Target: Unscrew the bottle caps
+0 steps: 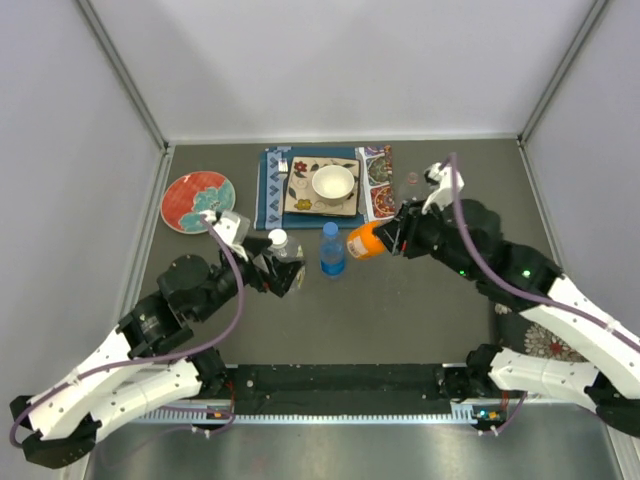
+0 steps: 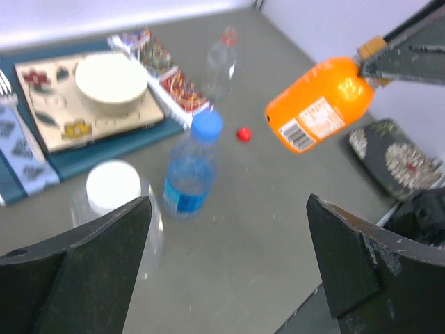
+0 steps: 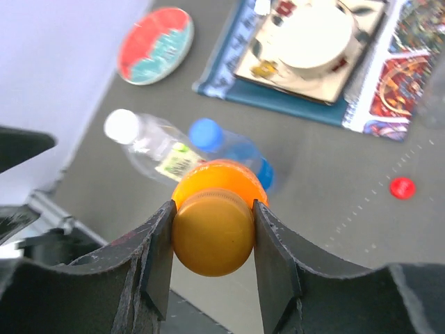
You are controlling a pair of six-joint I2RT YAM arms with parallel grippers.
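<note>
My right gripper (image 1: 392, 238) is shut on the orange cap (image 3: 212, 233) of the squat orange bottle (image 1: 365, 241). It holds the bottle tilted sideways above the table, as the left wrist view (image 2: 313, 104) also shows. The blue-tinted bottle (image 1: 332, 250) with its blue cap (image 2: 206, 125) stands in the middle. The wide clear bottle (image 1: 287, 252) with a white cap (image 2: 113, 186) stands just left of it. My left gripper (image 1: 285, 272) is open and empty beside the wide clear bottle. A loose red cap (image 2: 243, 133) lies on the table. The slim clear bottle (image 2: 221, 56) stands behind it.
A white bowl (image 1: 333, 184) sits on a patterned tile (image 1: 300, 195) over a blue mat (image 1: 268, 190), with a fork (image 2: 8, 104) and a patterned book (image 1: 378, 180) beside it. A red plate (image 1: 197, 200) lies at the left. A floral cloth (image 1: 545, 345) lies at the right.
</note>
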